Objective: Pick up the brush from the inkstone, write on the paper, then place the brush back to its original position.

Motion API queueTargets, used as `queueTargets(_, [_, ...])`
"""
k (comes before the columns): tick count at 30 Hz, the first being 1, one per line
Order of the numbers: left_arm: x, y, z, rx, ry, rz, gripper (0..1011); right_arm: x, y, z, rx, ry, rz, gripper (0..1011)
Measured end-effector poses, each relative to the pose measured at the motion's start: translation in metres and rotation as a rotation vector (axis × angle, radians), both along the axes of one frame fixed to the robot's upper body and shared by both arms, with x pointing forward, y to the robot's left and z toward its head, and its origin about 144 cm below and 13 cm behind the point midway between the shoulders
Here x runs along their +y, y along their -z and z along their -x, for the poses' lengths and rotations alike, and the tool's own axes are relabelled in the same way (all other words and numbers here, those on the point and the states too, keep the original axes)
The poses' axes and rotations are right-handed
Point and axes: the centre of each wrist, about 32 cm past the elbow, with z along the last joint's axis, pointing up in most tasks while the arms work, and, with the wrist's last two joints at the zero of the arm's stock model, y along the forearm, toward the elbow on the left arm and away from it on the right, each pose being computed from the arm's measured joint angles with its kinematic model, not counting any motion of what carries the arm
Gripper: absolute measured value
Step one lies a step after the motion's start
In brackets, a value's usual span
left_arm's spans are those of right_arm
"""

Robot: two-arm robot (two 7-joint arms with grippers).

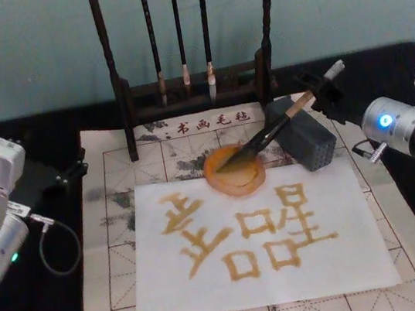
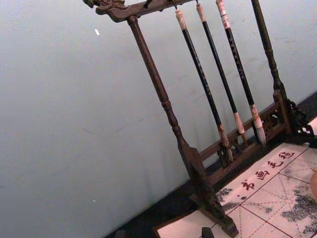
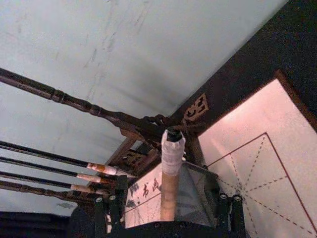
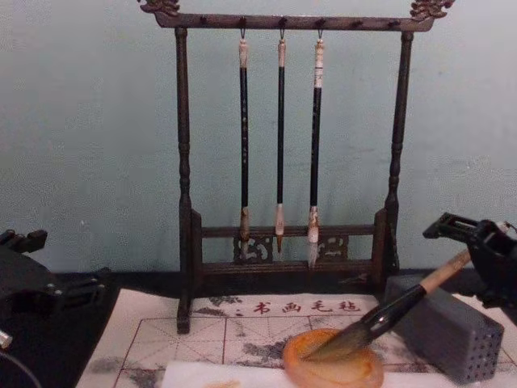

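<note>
Head view: right claw [image 1: 327,84] open around brush [image 1: 267,135], tuft in inkstone [image 1: 234,170]; paper [image 1: 259,241] inked.

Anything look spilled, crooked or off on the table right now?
Nothing stands out. The brush leans tip-down in the inkstone, between the right gripper's open fingers. Amber characters sit on the paper; old grey stains mark the mat.

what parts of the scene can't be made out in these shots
- Right pincer fingers: in the head view too small to tell whether they clamp the brush.
- Brush tip in the dish: chest view cuts off the dish's front rim.
- Paper: chest view's bottom edge hides the writing.
- Left pincer fingers: unclear.
</note>
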Motion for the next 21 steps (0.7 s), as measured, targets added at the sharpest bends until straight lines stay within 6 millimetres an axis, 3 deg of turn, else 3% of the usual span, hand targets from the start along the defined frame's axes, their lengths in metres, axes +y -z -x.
queueTargets(10, [0.0,0.0,0.0,0.0,0.0,0.0,1001,-0.012,0.0,0.02,-0.013,-0.018,0.026,1002])
queueTargets(21, [0.0,0.0,0.0,0.0,0.0,0.0,1001,-0.018,0.005,0.07,-0.149,-0.066,0.197,1002])
